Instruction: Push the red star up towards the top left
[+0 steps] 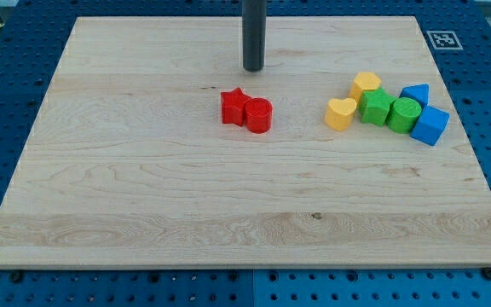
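Observation:
The red star (234,106) lies near the board's middle, touching a red cylinder (258,115) on its right. My tip (253,69) is the lower end of a dark rod coming down from the view's top. It sits just above the two red blocks, slightly to the star's upper right, with a small gap between them.
A cluster sits at the view's right: a yellow heart (341,113), a yellow block (366,84), a green star-like block (375,107), a green cylinder (403,113), and two blue blocks (415,95) (430,125). The wooden board (143,188) lies on a blue pegboard table. A marker tag (442,39) is at the top right.

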Available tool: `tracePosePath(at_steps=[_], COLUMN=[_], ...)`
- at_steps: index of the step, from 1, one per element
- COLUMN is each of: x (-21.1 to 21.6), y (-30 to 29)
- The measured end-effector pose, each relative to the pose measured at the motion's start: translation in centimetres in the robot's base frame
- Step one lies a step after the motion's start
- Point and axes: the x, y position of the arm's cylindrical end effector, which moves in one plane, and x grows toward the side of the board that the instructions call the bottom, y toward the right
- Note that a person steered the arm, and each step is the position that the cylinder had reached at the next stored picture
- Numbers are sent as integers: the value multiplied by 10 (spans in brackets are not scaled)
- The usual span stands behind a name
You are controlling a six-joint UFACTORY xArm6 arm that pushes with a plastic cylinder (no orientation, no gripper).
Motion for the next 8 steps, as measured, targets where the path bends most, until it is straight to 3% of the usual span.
tracePosePath(at_steps=[4,6,8], x=[87,105,91], y=[57,48,-37])
